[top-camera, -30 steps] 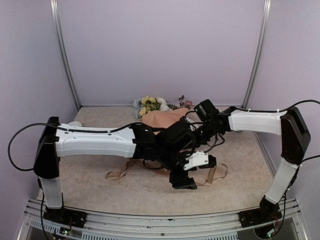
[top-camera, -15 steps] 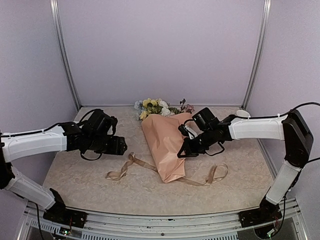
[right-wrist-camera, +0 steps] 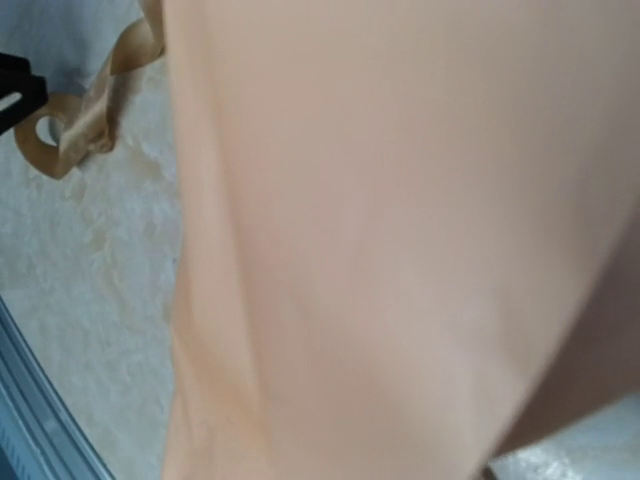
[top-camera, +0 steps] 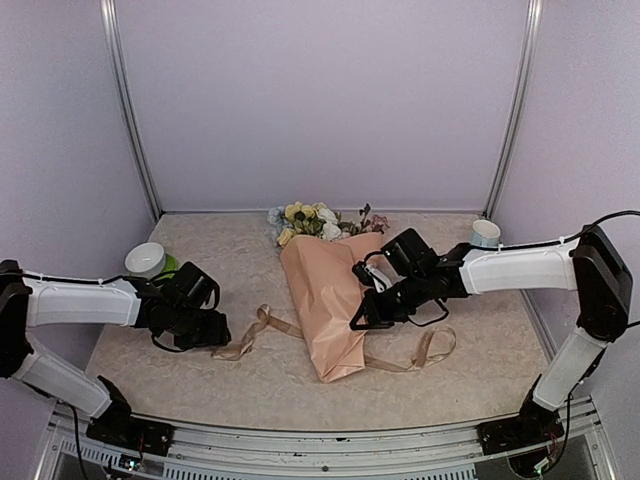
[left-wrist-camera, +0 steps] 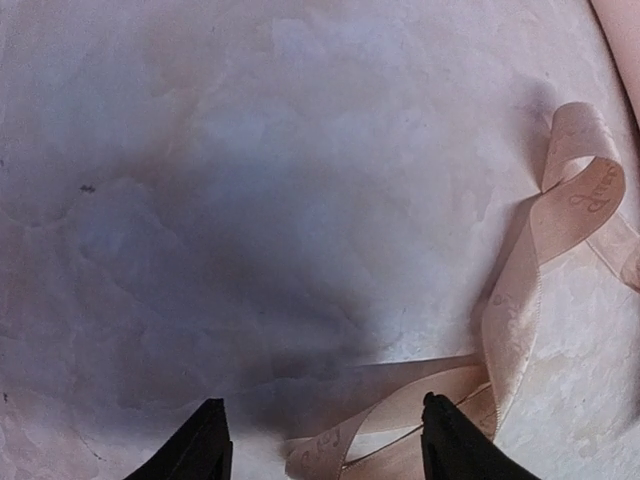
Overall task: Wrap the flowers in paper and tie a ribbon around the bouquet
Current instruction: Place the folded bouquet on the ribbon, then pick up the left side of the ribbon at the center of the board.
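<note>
Mottled beige table, lilac walls, left cup, right cup, bouquet lying centre across ribbon, left gripper jaws apart over ribbon's left end, right gripper closed at bouquet's right edge.

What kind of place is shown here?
Probably a robot test booth, not a shop: plain lilac walls with metal posts, two arms bolted at the table edge, and a bouquet and ribbon laid out.
</note>
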Robot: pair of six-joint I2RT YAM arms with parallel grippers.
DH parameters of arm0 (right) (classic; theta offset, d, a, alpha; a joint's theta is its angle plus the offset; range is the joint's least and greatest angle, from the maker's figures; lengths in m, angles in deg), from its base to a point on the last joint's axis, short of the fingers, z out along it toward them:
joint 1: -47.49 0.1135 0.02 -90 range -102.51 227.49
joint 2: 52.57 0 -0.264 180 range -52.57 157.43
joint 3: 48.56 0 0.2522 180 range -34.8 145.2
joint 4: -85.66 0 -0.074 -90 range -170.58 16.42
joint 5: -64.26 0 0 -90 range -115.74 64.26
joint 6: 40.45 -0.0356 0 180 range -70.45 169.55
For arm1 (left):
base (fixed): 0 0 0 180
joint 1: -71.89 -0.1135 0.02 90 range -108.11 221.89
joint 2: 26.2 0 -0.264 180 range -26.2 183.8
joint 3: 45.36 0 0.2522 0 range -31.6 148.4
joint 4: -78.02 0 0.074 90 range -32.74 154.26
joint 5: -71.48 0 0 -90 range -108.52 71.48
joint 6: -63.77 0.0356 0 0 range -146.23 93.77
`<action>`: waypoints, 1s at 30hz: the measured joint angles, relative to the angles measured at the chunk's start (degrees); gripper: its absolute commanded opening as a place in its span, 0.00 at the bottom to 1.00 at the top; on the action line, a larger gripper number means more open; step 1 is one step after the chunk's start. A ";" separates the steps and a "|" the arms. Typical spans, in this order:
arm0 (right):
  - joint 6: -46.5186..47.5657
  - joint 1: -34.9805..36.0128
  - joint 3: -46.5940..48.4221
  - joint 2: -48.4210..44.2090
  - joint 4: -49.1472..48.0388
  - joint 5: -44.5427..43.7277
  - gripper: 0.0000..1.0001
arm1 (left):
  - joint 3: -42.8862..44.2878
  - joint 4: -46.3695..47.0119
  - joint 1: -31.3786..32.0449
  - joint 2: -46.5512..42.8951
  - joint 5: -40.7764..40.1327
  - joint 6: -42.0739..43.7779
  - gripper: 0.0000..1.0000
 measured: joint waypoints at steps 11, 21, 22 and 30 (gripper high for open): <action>-2.21 0.90 -2.97 -0.83 -2.34 0.04 0.00 | -4.39 4.28 -0.35 0.44 5.25 0.13 0.00; -5.88 3.13 -9.73 -0.07 -8.26 1.42 0.00 | 12.61 -1.75 10.54 -11.19 -7.32 6.01 0.00; -6.08 3.13 -9.86 0.28 -8.46 1.33 0.00 | 15.78 -1.64 12.31 -11.74 -8.72 7.32 0.00; -6.43 3.15 -10.69 2.19 -10.29 1.36 0.00 | 25.33 2.73 24.00 -10.97 -7.61 17.75 0.00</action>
